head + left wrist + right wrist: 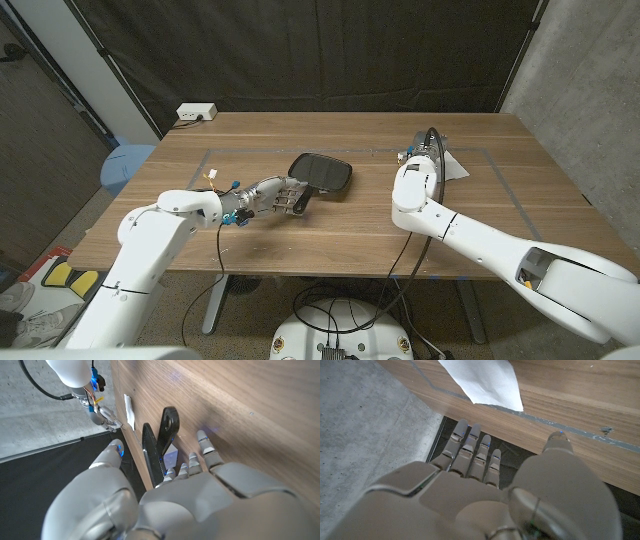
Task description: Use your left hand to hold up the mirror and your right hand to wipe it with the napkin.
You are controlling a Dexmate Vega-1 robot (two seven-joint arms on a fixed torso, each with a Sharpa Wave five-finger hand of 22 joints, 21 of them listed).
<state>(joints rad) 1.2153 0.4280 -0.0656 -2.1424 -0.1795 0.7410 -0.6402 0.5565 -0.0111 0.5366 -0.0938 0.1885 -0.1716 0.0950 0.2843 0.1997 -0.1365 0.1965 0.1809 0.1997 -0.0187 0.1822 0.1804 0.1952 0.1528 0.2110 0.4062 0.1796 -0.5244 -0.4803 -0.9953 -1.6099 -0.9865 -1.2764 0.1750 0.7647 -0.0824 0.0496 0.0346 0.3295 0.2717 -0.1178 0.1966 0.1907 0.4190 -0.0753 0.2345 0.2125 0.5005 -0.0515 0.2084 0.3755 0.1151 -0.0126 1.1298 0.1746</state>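
Left hand [283, 196] at rounded black mirror [322, 173].

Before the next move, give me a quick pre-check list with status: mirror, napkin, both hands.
1. Mirror within the left hand's reach: ok; it lies on the table at the left hand.
2. Left hand gripping the mirror: not ok; its fingers are beside the mirror's stand, no closed grip visible.
3. Mirror held up: not ok, not yet lifted.
4. Napkin in the right hand: not ok; it lies on the table beyond the right hand, apart from the fingertips.
5. Right hand ready to grasp: ok; fingers spread, holding nothing.
6. Path from the right hand to the napkin clear: ok, nothing lies between.
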